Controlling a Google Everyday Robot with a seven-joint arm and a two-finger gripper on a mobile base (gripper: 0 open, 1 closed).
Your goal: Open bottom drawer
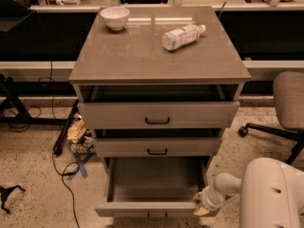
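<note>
Gripper [203, 206] low, beneath tabletop's [142, 56] front-right corner, against bottom drawer's [152, 179] right front corner; cannot tell its hold. Drawer well out, front stretching leftward from gripper.

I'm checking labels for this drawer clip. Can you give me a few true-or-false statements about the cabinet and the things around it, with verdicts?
1. The bottom drawer is pulled well out. True.
2. The bottle stands upright. False: it lies on its side on the cabinet top.
3. The gripper is at the bottom drawer's front corner, on the picture's right. True.
4. The bowl sits inside the bottom drawer. False: it is on the cabinet top, near the back left corner.
5. The middle drawer sticks out farther than the bottom drawer. False: the bottom drawer sticks out farthest.
</note>
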